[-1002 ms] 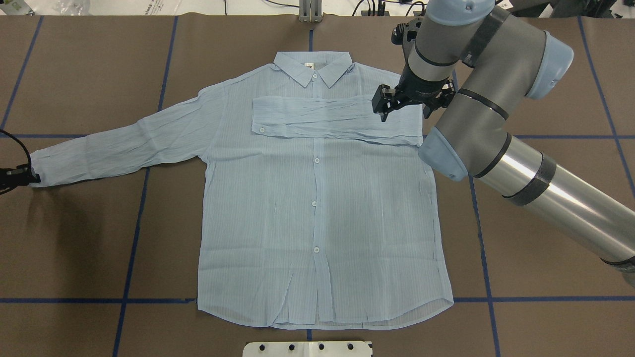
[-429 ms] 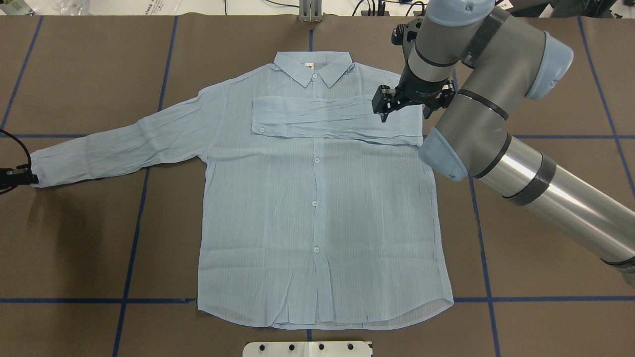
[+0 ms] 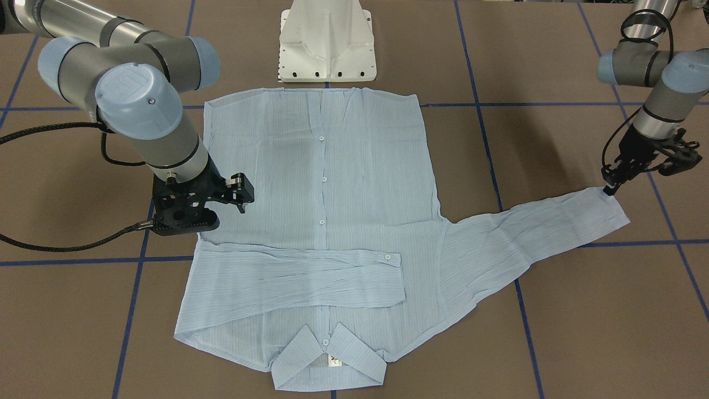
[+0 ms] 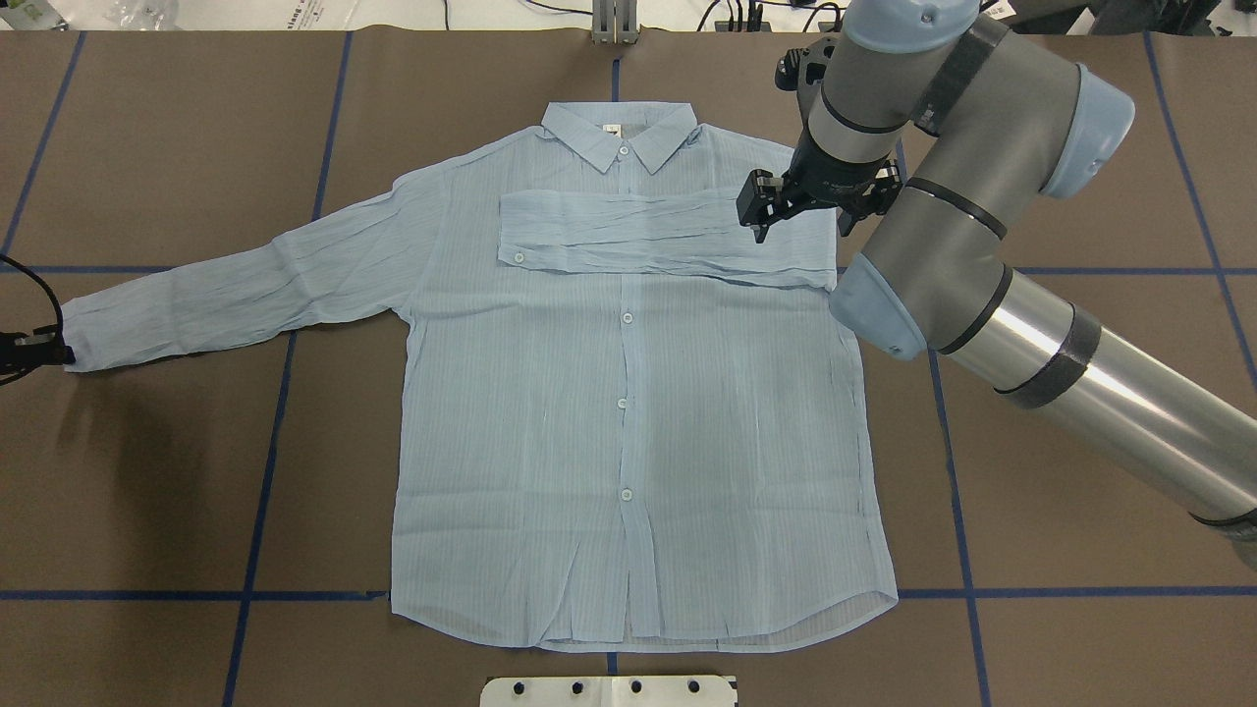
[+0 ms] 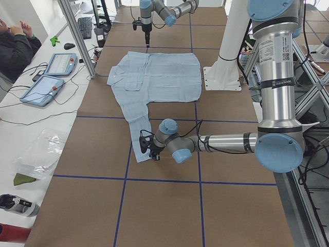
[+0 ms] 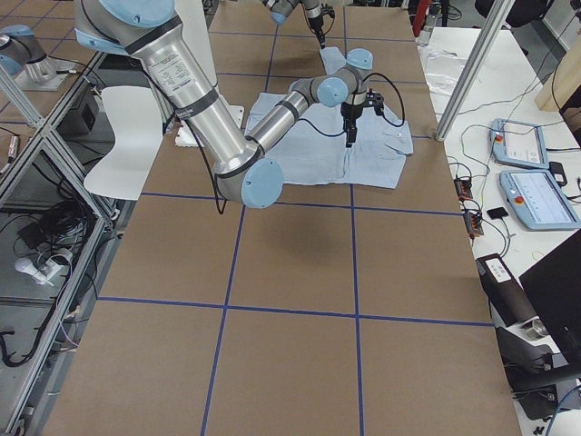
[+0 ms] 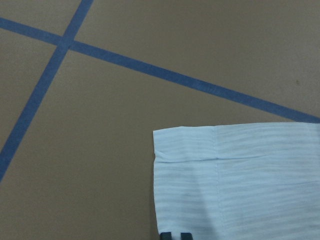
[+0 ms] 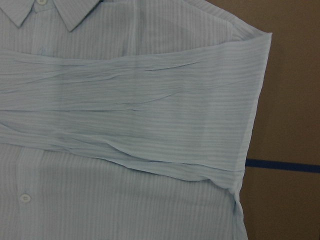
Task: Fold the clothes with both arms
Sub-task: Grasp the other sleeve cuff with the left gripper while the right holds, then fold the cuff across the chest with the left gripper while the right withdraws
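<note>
The light-blue striped shirt (image 4: 628,393) lies flat and front up on the brown table, collar (image 4: 619,133) at the far side. One sleeve (image 4: 648,236) is folded across the chest. The other sleeve (image 4: 245,295) stretches out to the left. My left gripper (image 4: 44,349) is at that sleeve's cuff (image 3: 606,208), and its fingertips (image 7: 175,235) are close together on the cuff's edge. My right gripper (image 4: 800,211) hangs open and empty above the shirt's shoulder by the folded sleeve; it also shows in the front view (image 3: 202,199).
The white pedestal base (image 3: 327,44) stands just past the shirt's hem. Blue tape lines (image 4: 265,442) cross the table. A metal post (image 4: 614,25) stands at the far edge. A side bench with tablets (image 5: 51,77) and a seated person (image 5: 15,46) lies beyond.
The left gripper has closed at the cuff end. The right arm and the rest of the shirt have not moved.
</note>
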Controlling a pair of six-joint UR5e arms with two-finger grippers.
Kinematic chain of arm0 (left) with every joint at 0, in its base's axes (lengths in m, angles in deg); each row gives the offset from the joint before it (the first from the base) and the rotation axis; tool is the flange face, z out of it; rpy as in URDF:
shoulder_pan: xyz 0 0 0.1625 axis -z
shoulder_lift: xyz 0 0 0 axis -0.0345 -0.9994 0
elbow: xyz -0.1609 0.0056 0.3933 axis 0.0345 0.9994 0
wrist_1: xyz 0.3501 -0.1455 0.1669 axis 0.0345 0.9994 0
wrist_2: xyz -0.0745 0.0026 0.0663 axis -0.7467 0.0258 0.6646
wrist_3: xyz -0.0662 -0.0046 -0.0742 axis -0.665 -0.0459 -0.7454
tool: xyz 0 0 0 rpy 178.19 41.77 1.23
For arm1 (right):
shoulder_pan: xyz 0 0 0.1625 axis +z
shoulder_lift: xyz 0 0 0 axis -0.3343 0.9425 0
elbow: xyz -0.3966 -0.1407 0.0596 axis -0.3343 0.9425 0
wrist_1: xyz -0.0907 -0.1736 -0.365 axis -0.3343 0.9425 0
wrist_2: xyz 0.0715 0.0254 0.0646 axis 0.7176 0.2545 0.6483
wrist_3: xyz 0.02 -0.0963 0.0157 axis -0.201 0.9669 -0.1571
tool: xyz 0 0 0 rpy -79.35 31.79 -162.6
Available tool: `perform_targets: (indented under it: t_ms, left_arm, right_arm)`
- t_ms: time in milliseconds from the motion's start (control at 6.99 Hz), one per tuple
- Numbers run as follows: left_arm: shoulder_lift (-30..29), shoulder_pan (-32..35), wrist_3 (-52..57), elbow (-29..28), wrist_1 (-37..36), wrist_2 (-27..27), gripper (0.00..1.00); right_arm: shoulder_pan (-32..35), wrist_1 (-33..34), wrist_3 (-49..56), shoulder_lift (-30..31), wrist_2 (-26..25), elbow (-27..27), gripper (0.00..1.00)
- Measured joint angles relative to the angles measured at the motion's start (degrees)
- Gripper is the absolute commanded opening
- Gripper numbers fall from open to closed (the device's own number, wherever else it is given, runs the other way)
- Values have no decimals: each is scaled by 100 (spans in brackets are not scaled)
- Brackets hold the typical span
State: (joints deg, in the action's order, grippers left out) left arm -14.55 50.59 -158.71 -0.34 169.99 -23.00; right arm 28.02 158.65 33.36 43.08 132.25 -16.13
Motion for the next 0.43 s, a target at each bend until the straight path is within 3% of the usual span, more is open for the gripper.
perform_targets:
  t_ms: [429]
  left_arm:
    - [-74, 27, 1, 975, -1058, -194, 0]
  right_arm:
    - [50, 0, 43, 68, 32, -10, 100]
